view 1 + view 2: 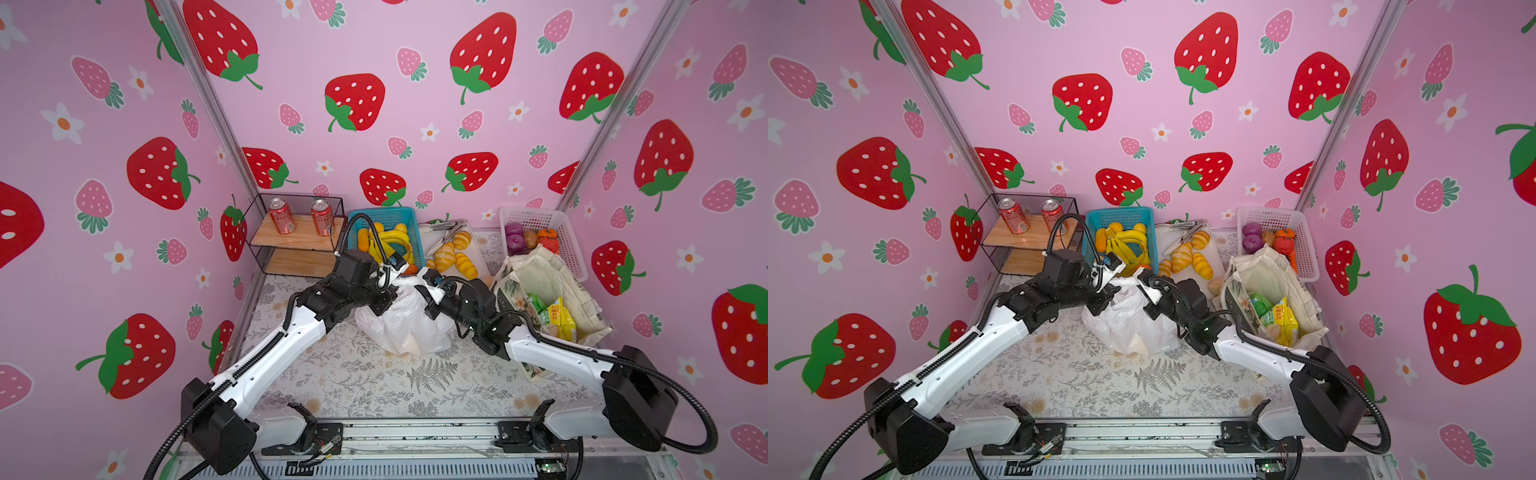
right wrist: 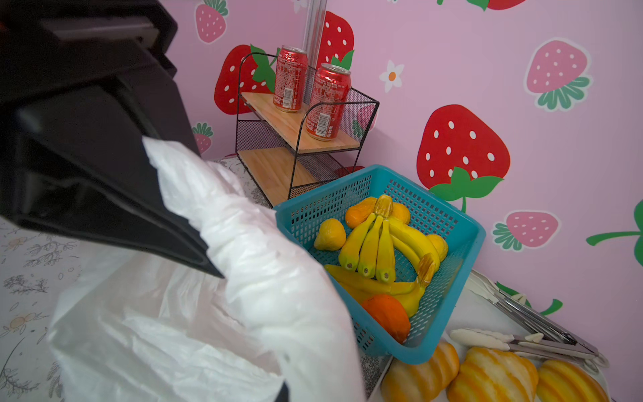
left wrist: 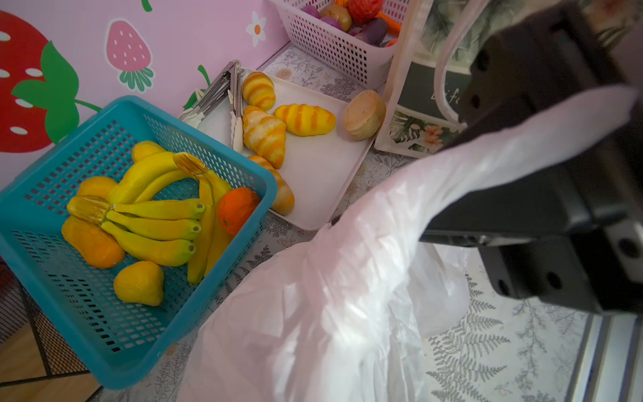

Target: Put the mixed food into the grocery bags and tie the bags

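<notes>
The white plastic bag (image 1: 405, 324) (image 1: 1129, 328) stands mid-table, its handles drawn up to a peak. My left gripper (image 1: 397, 286) and right gripper (image 1: 422, 280) meet above it, each shut on a handle strip. The left wrist view shows the right gripper (image 3: 556, 139) pinching a stretched strip of the bag (image 3: 330, 313). The right wrist view shows the left one (image 2: 167, 181) doing the same. The canvas tote (image 1: 552, 274) stands open at the right, holding a yellow packet (image 1: 561, 318) and a green packet (image 1: 538, 303). Golden rolls (image 1: 446, 253) lie on a white tray (image 3: 313, 174).
A blue basket (image 1: 409, 220) of bananas and orange fruit sits behind the bag. Tongs (image 3: 222, 90) lie on the tray. A white basket (image 1: 557, 224) with purple onions stands at the back right. A wire shelf (image 1: 291, 241) holds two red cans (image 1: 282, 216).
</notes>
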Tool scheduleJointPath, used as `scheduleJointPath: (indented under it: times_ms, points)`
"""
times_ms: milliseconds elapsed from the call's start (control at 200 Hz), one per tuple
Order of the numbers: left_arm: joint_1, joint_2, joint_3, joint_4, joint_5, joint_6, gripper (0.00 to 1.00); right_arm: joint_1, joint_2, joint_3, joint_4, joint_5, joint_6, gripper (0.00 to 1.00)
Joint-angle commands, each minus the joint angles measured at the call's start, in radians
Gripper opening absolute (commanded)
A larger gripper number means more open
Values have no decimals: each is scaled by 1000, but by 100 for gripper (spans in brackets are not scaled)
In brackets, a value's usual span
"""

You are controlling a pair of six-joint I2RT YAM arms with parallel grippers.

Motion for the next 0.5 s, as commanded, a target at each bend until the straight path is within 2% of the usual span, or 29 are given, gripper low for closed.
scheduleJointPath:
  times_ms: [0, 335, 495]
  points:
    - [-19, -34, 37, 20, 6, -219, 0, 11, 18, -23, 43, 95, 79, 0]
    - [-47, -65, 45, 13, -100, -584, 0, 43, 20, -71, 116, 140, 166, 0]
    - [-87, -97, -13, 47, -88, -718, 0, 36, 5, -71, 108, 164, 147, 0]
